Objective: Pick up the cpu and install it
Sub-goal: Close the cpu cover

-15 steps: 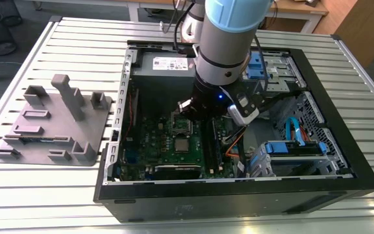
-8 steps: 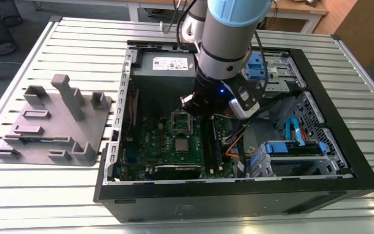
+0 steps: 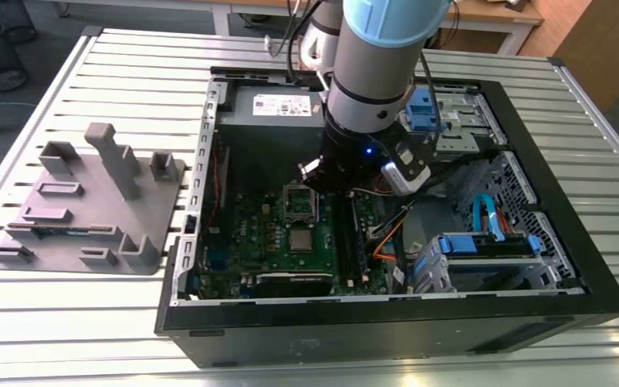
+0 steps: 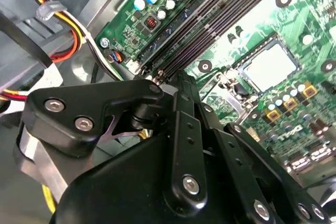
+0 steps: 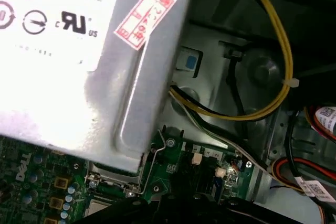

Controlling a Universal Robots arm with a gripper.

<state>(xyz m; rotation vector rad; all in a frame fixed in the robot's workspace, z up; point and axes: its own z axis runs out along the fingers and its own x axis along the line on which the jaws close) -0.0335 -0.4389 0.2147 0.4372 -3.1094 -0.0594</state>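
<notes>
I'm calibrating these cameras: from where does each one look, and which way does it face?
Exterior view: off the arm, above, looking down into the open computer case; the arm shows.
Second wrist view: on the wrist, looking past the gripper at the motherboard and cpu.
First wrist view: on the wrist, facing the power supply and yellow cables; the gripper's dark edge shows.
Both wrist views share the motherboard.
</notes>
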